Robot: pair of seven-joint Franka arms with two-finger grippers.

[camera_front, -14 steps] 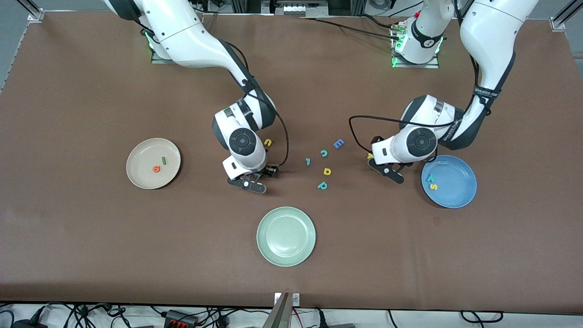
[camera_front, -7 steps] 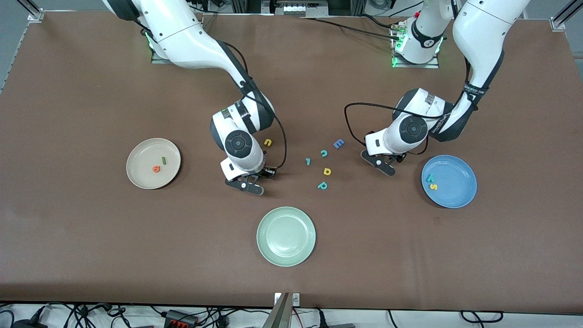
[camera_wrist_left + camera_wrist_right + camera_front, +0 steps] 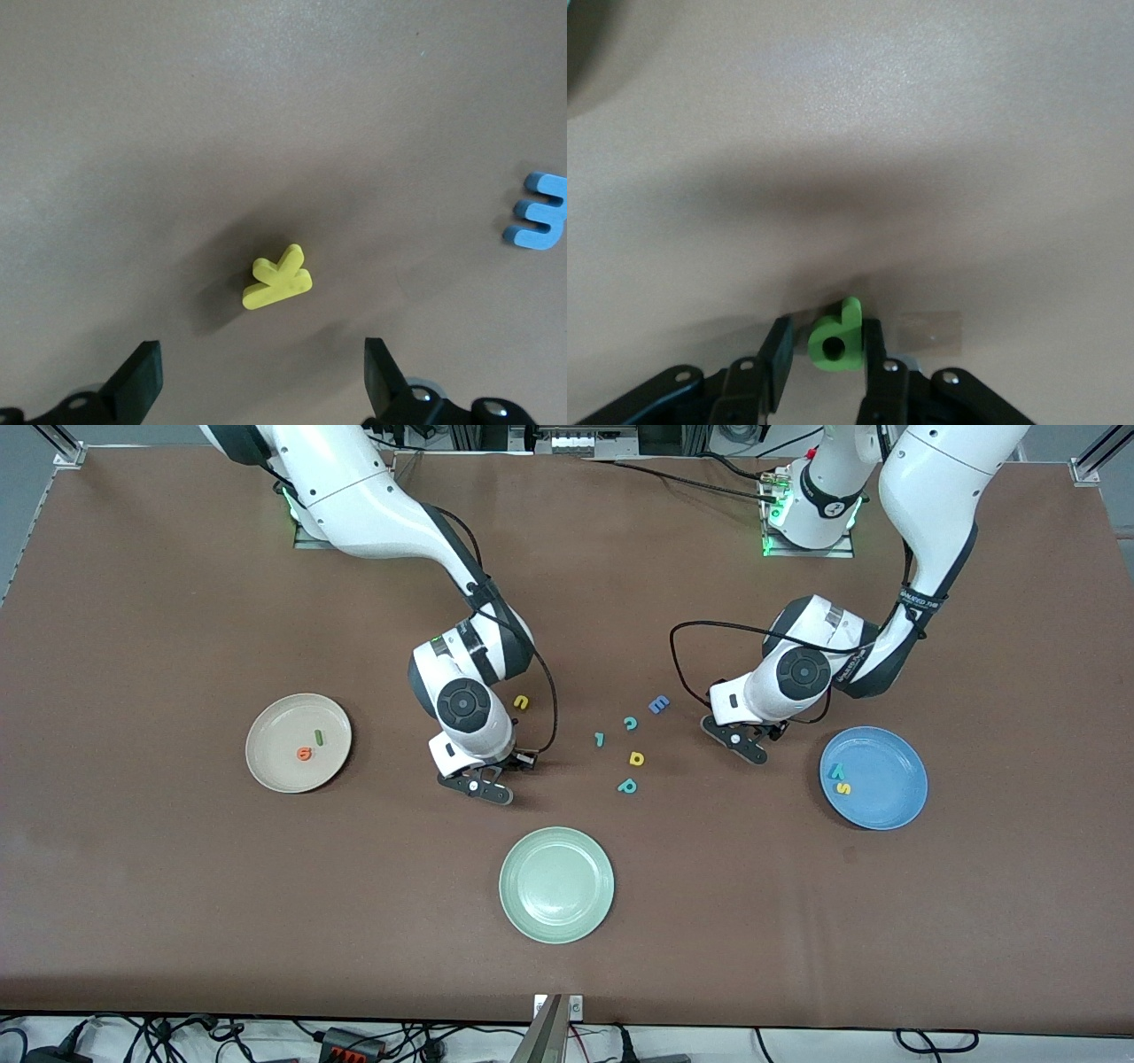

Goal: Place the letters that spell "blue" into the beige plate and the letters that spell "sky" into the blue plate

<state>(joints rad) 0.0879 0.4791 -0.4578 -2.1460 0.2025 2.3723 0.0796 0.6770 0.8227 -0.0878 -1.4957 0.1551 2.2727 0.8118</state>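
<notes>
watching from beside the table, i'd say the step in hand is the pick of the small green foam letter b. it lies flat on the brown table near the middle of the front view. the right gripper is down over it and stands narrow: one finger touches the letter, the other is a sliver off.

to do it well, i'd judge the squeeze should finish evenly, so the letter is not shoved sideways. the lift should then go straight up before carrying it to the round off-white beige plate, toward the right arm's end.

the b's stem points away from the wrist, with its bowl nearest the camera. its long axis runs along the fingers, so they press across its short width.

the left gripper hangs wide open and empty above the yellow foam letter k. the k lies flat, its long bar slanted across the gap. the round bright blue plate is close by.
</notes>
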